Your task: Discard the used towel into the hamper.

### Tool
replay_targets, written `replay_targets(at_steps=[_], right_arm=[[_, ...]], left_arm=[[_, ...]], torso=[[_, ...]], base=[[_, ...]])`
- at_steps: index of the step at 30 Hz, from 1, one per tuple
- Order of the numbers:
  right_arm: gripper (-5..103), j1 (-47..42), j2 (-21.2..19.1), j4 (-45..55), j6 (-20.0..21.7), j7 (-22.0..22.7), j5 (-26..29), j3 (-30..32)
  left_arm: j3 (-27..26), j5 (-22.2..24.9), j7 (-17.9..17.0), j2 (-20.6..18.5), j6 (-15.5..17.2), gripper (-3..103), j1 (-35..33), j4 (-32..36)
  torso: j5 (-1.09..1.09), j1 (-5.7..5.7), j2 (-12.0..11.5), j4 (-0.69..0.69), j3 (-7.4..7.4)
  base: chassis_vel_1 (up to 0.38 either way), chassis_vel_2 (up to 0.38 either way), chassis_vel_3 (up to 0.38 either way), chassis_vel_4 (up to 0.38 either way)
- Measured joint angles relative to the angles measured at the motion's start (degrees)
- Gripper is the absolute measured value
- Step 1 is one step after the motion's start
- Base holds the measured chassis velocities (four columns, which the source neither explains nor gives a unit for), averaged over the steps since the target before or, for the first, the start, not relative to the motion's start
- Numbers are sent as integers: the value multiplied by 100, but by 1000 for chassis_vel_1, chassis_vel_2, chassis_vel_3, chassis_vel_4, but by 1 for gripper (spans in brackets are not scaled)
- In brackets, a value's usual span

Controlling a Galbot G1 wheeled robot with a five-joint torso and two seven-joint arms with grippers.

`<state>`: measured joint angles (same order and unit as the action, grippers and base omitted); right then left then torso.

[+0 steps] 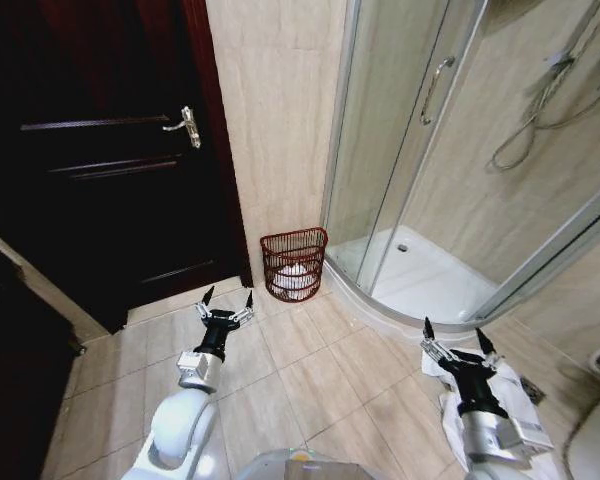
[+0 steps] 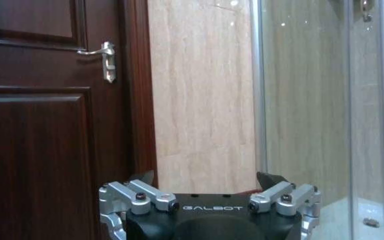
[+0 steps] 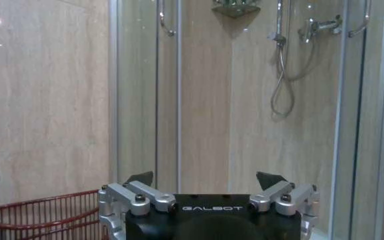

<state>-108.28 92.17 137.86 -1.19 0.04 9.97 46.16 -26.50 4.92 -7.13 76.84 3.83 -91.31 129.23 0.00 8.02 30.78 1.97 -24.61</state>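
Nearest the robot, the right gripper hangs with its fingers apart and empty above white cloth lying on the tiled floor by the shower's curved sill. Further forward, the left gripper is held over bare tiles, fingers likewise spread with nothing between them. Beyond it the hamper stands against the beige wall, between the dark door and the glass shower enclosure, with something white inside.
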Motion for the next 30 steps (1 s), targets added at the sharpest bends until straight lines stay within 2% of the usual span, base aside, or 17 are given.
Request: replay_targets(at_steps=[22,30], right_arm=[[100,-111,-4,0,-175,47,92,63],[100,-111,-5,-3,-184,33,76,56]], left_arm=[[16,-44,9,29,13,100,-84,85],[-26,-164,125,21,26,100,-102,119]], torso=[[0,0,0,0,0],[0,-1,0,0,0]], base=[[-110,-99,106,109],[-149,-134,146,137]])
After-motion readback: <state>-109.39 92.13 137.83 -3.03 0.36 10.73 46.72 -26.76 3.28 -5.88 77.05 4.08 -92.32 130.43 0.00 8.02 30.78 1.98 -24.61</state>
